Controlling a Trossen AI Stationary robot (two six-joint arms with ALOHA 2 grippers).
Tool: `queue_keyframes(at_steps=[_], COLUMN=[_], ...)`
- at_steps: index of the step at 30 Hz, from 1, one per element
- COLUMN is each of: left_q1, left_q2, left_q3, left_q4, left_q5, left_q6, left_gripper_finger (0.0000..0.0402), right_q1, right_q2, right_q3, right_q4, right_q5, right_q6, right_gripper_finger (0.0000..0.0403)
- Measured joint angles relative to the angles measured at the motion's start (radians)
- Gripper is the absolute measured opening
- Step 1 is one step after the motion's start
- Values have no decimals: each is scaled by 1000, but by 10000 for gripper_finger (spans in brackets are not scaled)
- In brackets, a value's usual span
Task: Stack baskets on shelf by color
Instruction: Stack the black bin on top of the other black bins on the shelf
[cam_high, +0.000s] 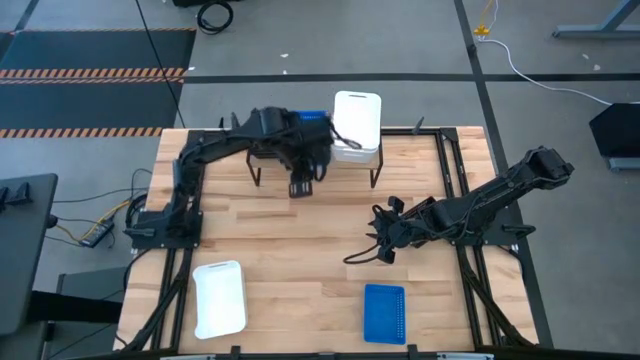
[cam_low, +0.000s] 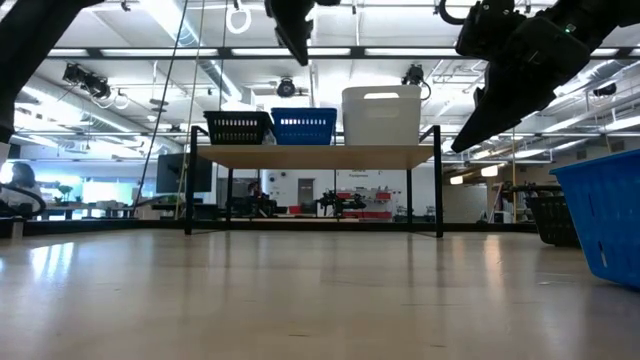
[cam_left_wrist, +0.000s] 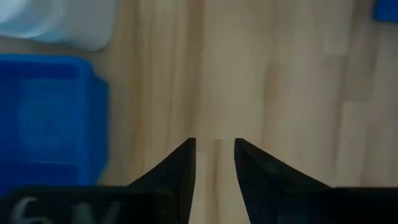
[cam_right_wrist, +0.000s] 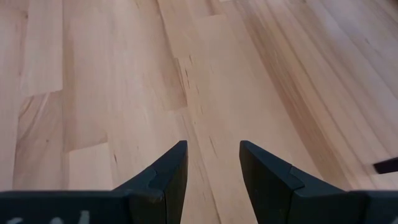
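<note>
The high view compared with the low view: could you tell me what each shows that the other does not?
Only the high view shows the white basket lying on the table near the left arm's base. Only the low view shows the black basket on the shelf, hidden overhead by the left arm. Both show the shelf's blue basket, its white basket, and the table's blue basket.

High view straight down over table (cam_high: 300, 230); low view level across it toward shelf (cam_low: 315, 156), seen in both; wrist views above tabletop
</note>
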Motion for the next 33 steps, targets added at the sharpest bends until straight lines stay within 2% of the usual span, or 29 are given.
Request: queue_keyframes(at_steps=[4,8,16,19,24,30,33], left_q1=[-67,-127,-178,-197,-212,-214,-218], left_q2=[0,-3,-20,-24,-24,-24,-31], left_q3=[-1,-1,-1,-1,-1,-3,-88], left_q4=[44,135,184,296,499,585,658], left_q5=[-10,-73,-179,-196,-196,-147,-129], left_q6=[-38,-54,-106,-105,-54,-32,-28], left_gripper_finger=[117,117,116,116,116,116,116], right_q1=[0,0,16,23,24,24,25], right_q2=[0,0,0,0,0,0,0], right_q3=[0,0,0,0,0,0,0], right_q4=[-2,-4,-29,-28,-29,-30,-31], right_q5=[0,0,-2,-2,1,1,-2], right_q6=[16,20,42,42,42,42,42], right_gripper_finger=[153,153,153,153,153,153,153])
